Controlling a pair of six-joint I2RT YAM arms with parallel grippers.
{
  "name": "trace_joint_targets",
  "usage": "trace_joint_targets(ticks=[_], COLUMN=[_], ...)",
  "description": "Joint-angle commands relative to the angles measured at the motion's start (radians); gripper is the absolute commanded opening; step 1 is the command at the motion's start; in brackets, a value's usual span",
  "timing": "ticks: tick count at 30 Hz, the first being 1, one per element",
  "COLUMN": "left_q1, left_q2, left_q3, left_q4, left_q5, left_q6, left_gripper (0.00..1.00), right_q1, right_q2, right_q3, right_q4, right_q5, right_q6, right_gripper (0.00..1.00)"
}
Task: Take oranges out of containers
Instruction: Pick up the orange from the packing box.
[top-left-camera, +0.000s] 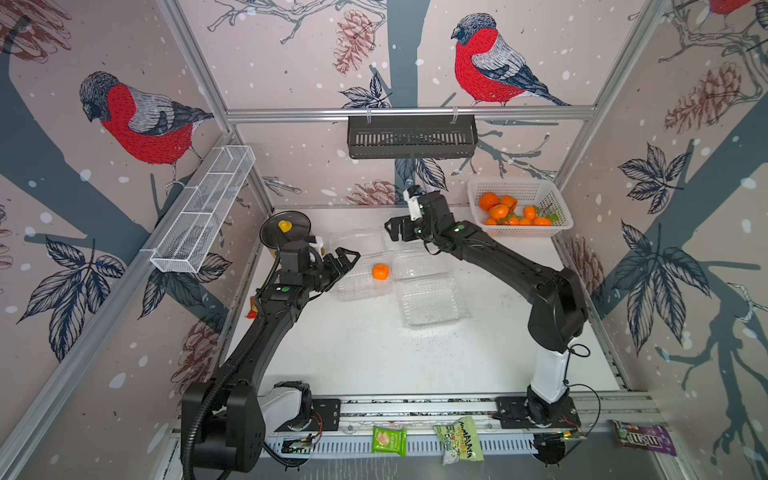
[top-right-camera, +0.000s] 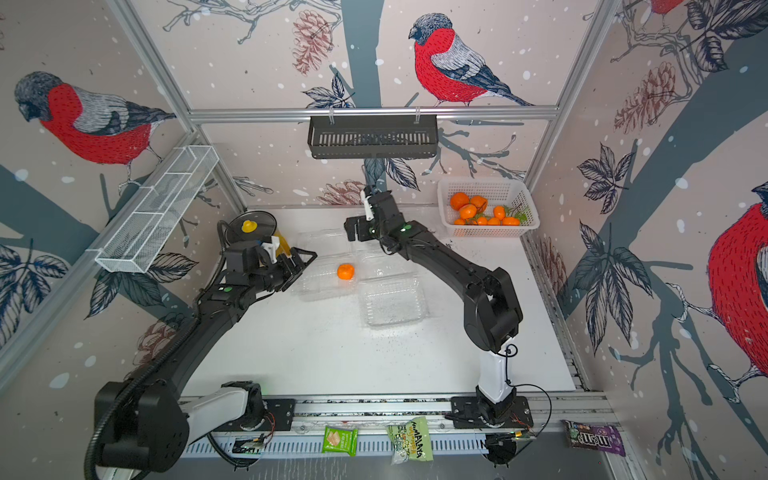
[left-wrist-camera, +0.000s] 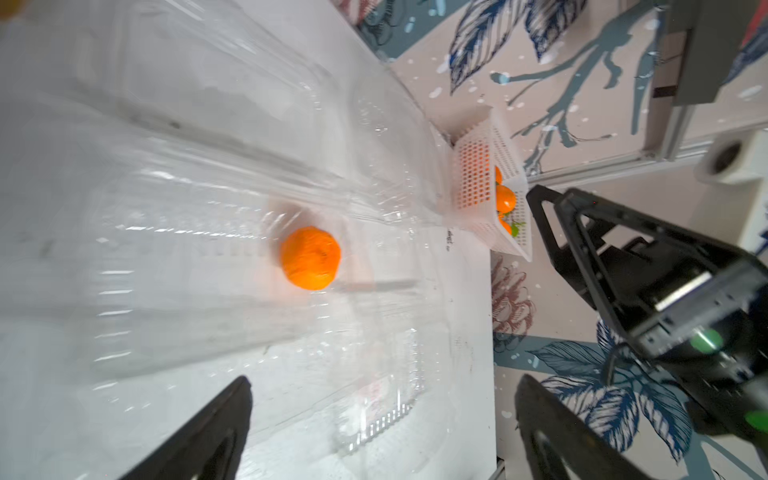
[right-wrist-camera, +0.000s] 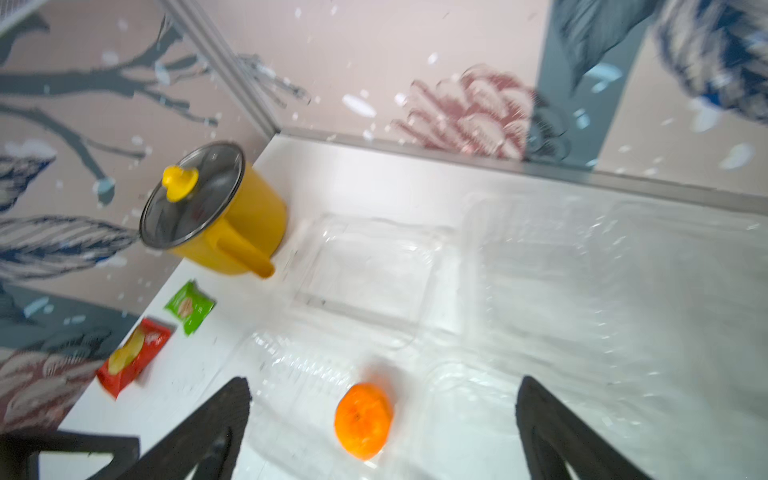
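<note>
One orange (top-left-camera: 380, 271) (top-right-camera: 345, 271) lies in an open clear container (top-left-camera: 353, 289) at mid-table, near that tray's right edge. More clear containers (top-left-camera: 432, 307) (top-right-camera: 390, 307) lie open and empty beside it. My left gripper (top-left-camera: 347, 259) hovers open just left of the orange, which sits ahead of its fingers in the left wrist view (left-wrist-camera: 311, 257). My right gripper (top-left-camera: 395, 230) hangs open behind the fruit, and in the right wrist view the orange (right-wrist-camera: 364, 419) shows between the spread fingers, below them. Several oranges (top-left-camera: 498, 210) fill the white basket (top-left-camera: 519, 187).
A yellow pot (top-left-camera: 286, 226) (right-wrist-camera: 232, 224) with a glass lid stands at the back left. A green packet (right-wrist-camera: 189, 307) and a red packet (right-wrist-camera: 133, 357) lie along the left edge. Snack packets (top-left-camera: 388, 440) rest on the front rail. A black wall basket (top-left-camera: 411, 137) hangs behind.
</note>
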Motion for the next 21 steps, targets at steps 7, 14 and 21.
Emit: trace_joint_targets(ticks=[7, 14, 21], left_q1=[0.063, 0.062, 0.053], left_q2=[-0.014, -0.044, -0.062], left_q3=[-0.096, -0.186, -0.248], left_q4=[0.024, 0.105, 0.16], left_q5=[0.082, 0.086, 0.108], left_q6=[0.031, -0.014, -0.056], left_gripper=[0.97, 0.97, 0.97], right_q1=[0.177, 0.189, 0.161], right_q2=[0.154, 0.141, 0.117], right_q3=[0.036, -0.092, -0.178], right_q4=[-0.128, -0.088, -0.082], right_q5=[0.1, 0.082, 0.095], right_q6=[0.065, 0.069, 0.047], right_gripper=[1.0, 1.0, 1.0])
